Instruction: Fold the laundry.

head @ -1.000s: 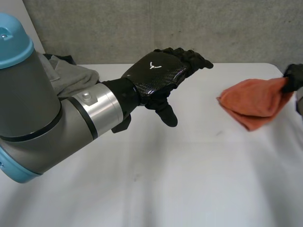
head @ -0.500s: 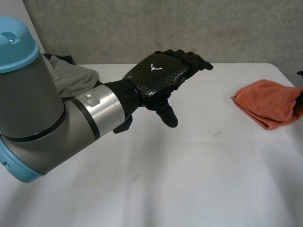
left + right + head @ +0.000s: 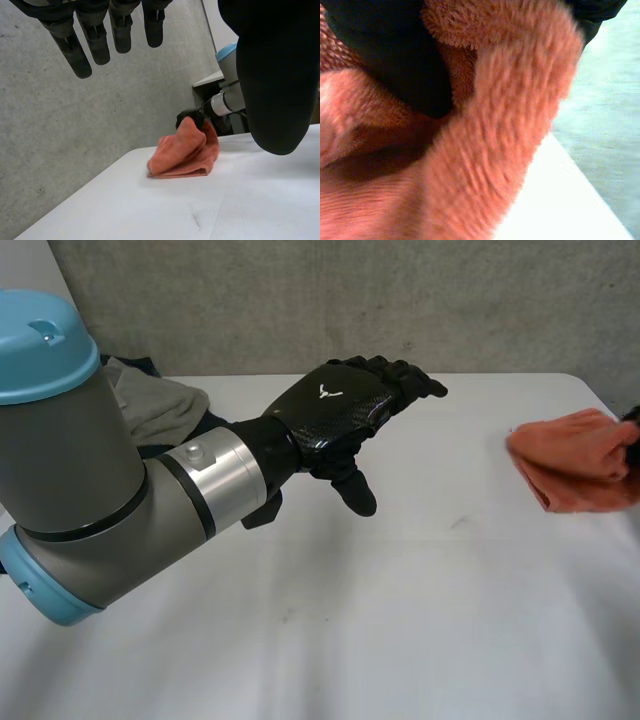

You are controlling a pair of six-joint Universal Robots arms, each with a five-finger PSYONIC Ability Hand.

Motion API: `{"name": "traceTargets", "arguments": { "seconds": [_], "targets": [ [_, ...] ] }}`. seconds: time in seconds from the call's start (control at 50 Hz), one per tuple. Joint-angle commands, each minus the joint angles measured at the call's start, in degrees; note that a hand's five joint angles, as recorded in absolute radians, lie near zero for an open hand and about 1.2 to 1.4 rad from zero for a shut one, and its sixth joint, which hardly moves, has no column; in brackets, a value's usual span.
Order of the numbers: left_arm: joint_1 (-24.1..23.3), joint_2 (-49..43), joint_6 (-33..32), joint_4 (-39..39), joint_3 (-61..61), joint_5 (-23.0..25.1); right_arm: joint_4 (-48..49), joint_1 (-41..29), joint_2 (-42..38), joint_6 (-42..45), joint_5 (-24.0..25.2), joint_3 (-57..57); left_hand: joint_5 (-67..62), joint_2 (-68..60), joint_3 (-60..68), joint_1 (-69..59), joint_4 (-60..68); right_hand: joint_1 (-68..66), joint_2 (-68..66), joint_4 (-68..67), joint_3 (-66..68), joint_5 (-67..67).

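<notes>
Emblem-marked left hand (image 3: 335, 410); right hand (image 3: 395, 55) seemingly grips towel (image 3: 575, 460).

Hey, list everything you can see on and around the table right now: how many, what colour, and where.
table: one, white, under everything
wall: one, grey concrete, behind the table
orange cloth: one, orange, bunched near the table's right edge
pile of clothes: one, grey, at the table's far left corner
left arm: one, grey with a light-blue cap, reaching in over the table
left hand: one, black, open, above the table's middle, holding nothing
right hand: one, black, closed on the orange cloth's right side
</notes>
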State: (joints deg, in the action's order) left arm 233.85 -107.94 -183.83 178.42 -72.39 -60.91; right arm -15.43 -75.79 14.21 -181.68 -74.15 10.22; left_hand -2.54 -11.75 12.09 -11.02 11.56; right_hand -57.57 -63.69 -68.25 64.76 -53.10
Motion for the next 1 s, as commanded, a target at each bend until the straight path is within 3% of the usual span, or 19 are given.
{"name": "traceTargets", "arguments": {
  "seconds": [0.02, 0.32, 0.34, 0.36, 0.46, 0.6, 0.72, 0.78, 0.88, 0.96, 1.0],
  "targets": [
    [-0.06, 0.1, -0.03, 0.0, 0.06, 0.0, 3.91, 2.57, 0.29, -6.58, -10.05, -0.64, 1.31, 0.53, -0.87, -0.21, -0.34, -22.43, -16.31, -11.75, 15.24, -16.9],
    [-0.33, 0.01, 0.05, 0.0, -0.38, 0.0, 3.39, 3.1, -0.15, -6.49, -5.22, -0.29, 1.31, 0.53, -0.87, -0.21, -0.34, -21.66, -15.54, -10.98, 14.47, -16.12],
    [-0.41, 0.01, 0.05, 0.0, -0.47, 0.0, 2.6, 3.1, -0.06, -6.23, -5.13, -0.38, 1.31, 0.53, -0.87, -0.21, -0.34, 28.64, 34.76, 39.32, -35.83, 34.18],
    [-0.5, 0.01, -0.03, 0.0, -0.56, 0.0, 1.9, 3.19, -0.06, -5.88, -5.13, -0.38, 1.31, 0.53, -0.87, -0.21, -0.34, 47.57, 53.69, 58.25, -54.76, 53.1],
    [-0.76, 0.01, 0.05, -0.09, -0.64, -0.09, -1.88, 3.54, 0.73, -1.23, -5.3, -0.64, 1.31, 0.53, -0.87, -0.21, -0.34, 47.57, 53.69, 58.25, -54.76, 53.1],
    [-0.94, 0.27, 0.05, -0.18, -1.17, -0.09, -7.95, 3.98, 5.74, 18.97, -6.36, 0.67, 1.31, 0.53, -0.87, -0.21, -0.34, 47.57, 53.69, 58.25, -54.76, 53.1],
    [-0.94, 0.45, 0.05, -0.09, -1.35, -0.09, -4.71, 4.51, 10.74, 37.96, -14.34, 1.64, 1.31, 0.53, -0.87, -0.21, -0.34, 47.57, 53.69, 58.25, -54.76, 53.1],
    [-0.77, 0.71, 0.05, 0.0, -0.82, -0.18, 0.37, 4.42, 13.55, 39.47, -15.94, 2.08, 1.31, 0.53, -0.87, -0.21, -0.34, 47.57, 53.69, 58.25, -54.76, 53.1],
    [-0.24, 1.77, 1.46, 0.61, 1.63, -1.05, 7.5, 2.14, 17.69, 39.3, -14.01, 6.03, 0.81, 0.02, -0.36, -0.71, 0.17, 47.57, 53.69, 58.25, -54.76, 53.1],
    [0.72, 4.57, 4.35, 2.72, 4.71, -5.96, 15.59, -5.41, 23.83, 37.9, -10.5, 12.0, 0.3, -0.48, 0.14, -1.21, 0.67, 47.57, 53.69, 58.25, -54.76, 53.1],
    [3.44, 6.95, 5.15, 4.91, 6.12, -10.71, 18.23, -8.31, 27.26, 37.28, -8.74, 15.86, -0.03, -0.82, 0.48, -1.55, 1.01, 47.57, 53.69, 58.25, -54.76, 53.1]
  ]
}}
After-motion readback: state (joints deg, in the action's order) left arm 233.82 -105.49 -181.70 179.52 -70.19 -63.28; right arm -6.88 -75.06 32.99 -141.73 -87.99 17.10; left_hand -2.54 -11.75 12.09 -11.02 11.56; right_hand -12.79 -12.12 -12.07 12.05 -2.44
